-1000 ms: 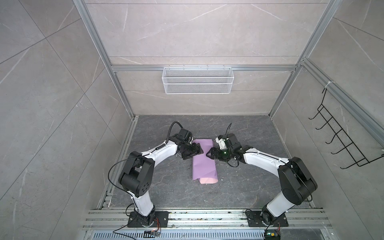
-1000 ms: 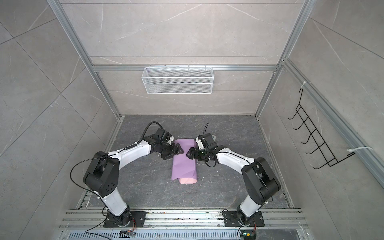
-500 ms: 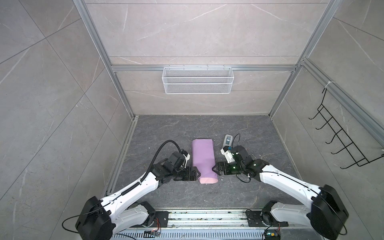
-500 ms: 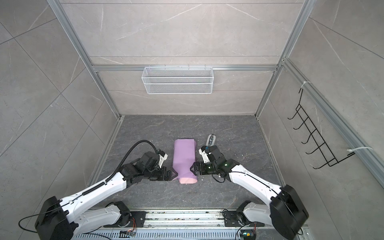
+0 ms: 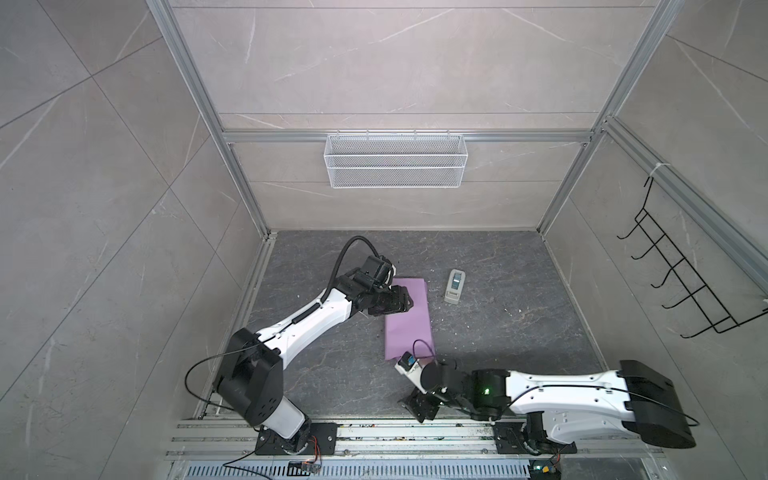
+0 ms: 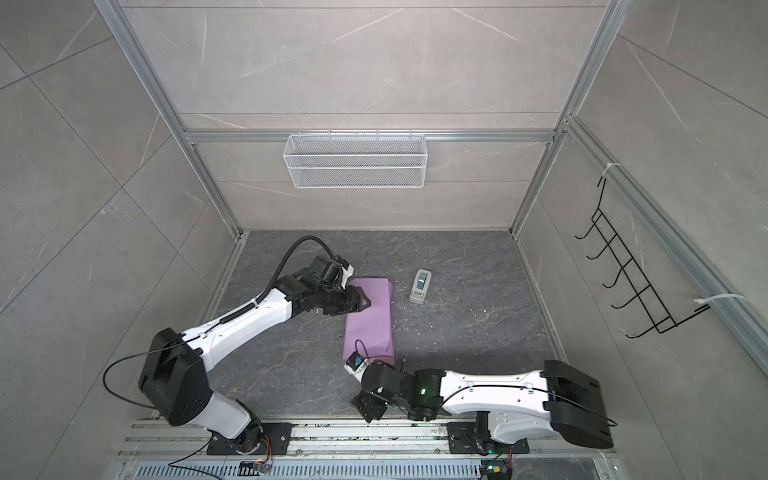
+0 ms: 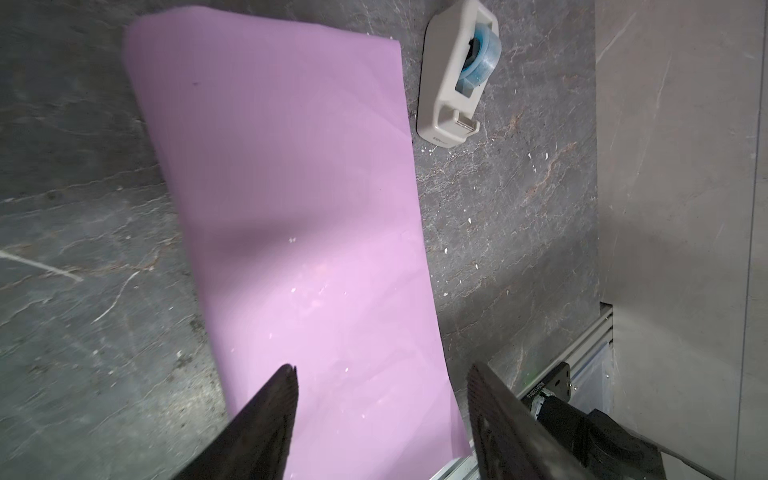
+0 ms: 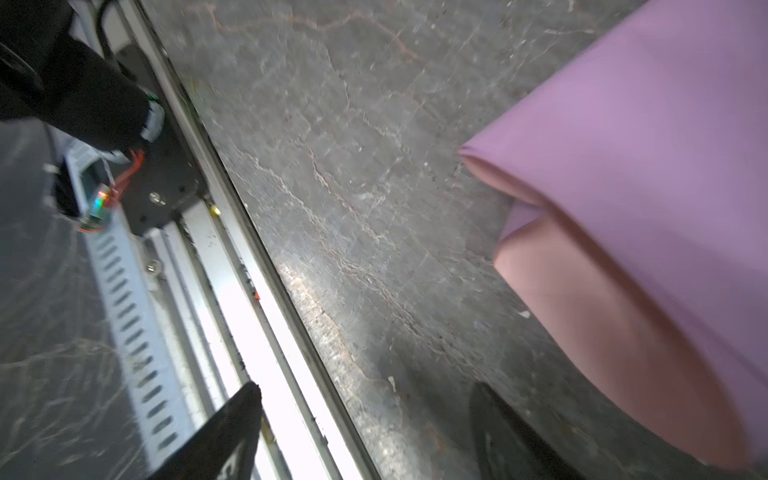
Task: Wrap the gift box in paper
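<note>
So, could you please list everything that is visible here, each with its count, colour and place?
paper: one, lilac outside and pink inside, folded over at the table's middle
gift box: none visible; it may be inside the paper
tape dispenser: one, grey-white with a blue roll, right of the paper's far end
wire basket: one, white, on the back wall
hook rack: one, black, on the right wall
table: one, dark grey stone
left end effector: one, black, open above the paper
right end effector: one, black, open, near the front rails
</note>
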You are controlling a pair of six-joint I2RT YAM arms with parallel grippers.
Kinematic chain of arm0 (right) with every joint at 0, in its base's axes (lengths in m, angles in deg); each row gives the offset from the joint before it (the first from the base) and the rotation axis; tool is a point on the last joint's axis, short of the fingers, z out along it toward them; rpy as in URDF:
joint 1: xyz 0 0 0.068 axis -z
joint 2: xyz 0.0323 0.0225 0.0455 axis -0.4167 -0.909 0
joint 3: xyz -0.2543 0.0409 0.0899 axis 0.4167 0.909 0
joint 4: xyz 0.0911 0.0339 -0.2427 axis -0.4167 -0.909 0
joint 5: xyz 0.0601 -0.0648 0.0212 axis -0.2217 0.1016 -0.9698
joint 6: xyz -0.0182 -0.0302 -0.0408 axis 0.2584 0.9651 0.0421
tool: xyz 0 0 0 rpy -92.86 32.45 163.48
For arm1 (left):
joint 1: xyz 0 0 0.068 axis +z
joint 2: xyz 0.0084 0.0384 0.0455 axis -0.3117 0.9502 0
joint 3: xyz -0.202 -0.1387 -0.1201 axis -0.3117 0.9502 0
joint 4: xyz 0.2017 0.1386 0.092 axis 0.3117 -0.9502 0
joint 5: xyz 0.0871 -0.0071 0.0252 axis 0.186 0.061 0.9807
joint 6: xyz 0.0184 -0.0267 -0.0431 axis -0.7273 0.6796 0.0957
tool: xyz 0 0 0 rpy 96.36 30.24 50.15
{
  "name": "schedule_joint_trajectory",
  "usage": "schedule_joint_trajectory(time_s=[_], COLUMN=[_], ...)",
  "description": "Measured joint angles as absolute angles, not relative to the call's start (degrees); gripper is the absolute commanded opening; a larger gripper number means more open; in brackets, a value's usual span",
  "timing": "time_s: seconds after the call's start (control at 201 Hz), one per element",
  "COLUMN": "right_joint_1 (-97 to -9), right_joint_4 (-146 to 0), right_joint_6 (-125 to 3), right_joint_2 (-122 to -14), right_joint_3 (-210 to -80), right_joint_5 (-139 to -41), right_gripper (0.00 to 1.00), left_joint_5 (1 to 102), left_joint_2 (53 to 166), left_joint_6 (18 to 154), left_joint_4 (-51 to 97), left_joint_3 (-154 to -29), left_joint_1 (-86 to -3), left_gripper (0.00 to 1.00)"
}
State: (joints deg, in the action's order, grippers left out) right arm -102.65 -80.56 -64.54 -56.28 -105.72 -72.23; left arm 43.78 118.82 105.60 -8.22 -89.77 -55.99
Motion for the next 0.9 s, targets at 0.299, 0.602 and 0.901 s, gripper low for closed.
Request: schedule_joint_trajectory(time_s=[0.299, 0.602, 0.901], right_joint_1=[-103.37, -101.10, -98.32], right_joint_4=[-70.64, -72.41, -73.22], right_joint_6=[-65.13, -65.78, -63.47], right_joint_2=[-68.98, -76.28, -80.22], right_joint_3=[-105.62, -110.93, -116.13], right_joint_5=[-59.73, -56.21, -59.27], right_gripper=[0.89, 0.91, 0.89], left_joint_5=[39.62, 38.88, 37.63], left_joint_2=[125.07, 127.08, 127.63], left_joint_6=[105.42, 104.40, 103.96], left_joint_4=[-8.41, -8.11, -8.06], left_joint_3=[-90.40, -91.91, -92.00], left_joint_1=[-56.05, -55.99, -55.42], left_gripper=[0.65, 0.65, 0.63])
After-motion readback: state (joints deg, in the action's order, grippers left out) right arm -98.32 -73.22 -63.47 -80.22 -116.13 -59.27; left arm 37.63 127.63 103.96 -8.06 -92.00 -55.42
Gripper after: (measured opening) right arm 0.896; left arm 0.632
